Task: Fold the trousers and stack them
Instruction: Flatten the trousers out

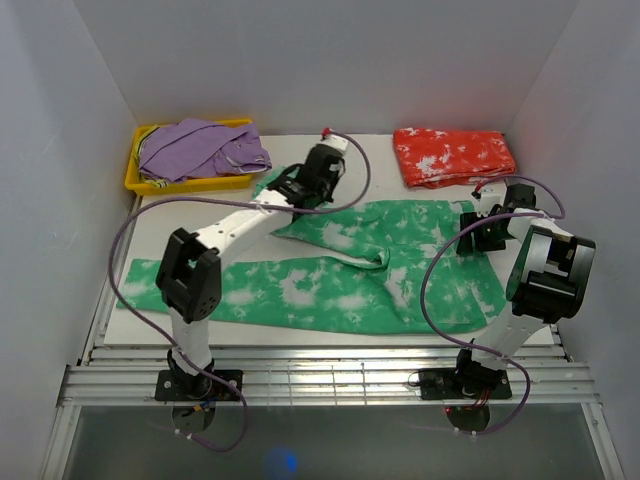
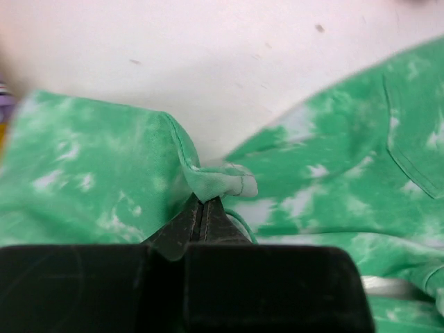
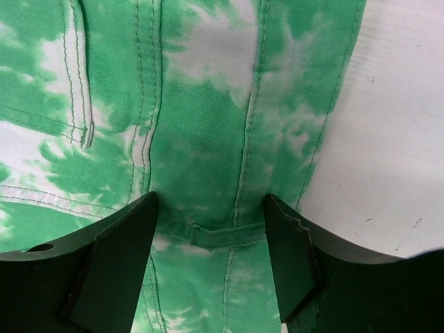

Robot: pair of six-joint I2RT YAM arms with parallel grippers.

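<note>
Cloth this light and limp will, I expect, sag and drag from wherever I pinch it. The green trousers point(image 1: 330, 270) lie spread across the table point(image 1: 370, 165), and the red-orange trousers point(image 1: 453, 155) sit folded at the far right. My left end effector point(image 2: 201, 208) is clamped on a puckered edge of the green cloth. My right end effector point(image 3: 211, 229) stands apart, straddling the waistband by a belt loop point(image 3: 227, 236). Seamed edges like these should give the firmest hold.
</note>
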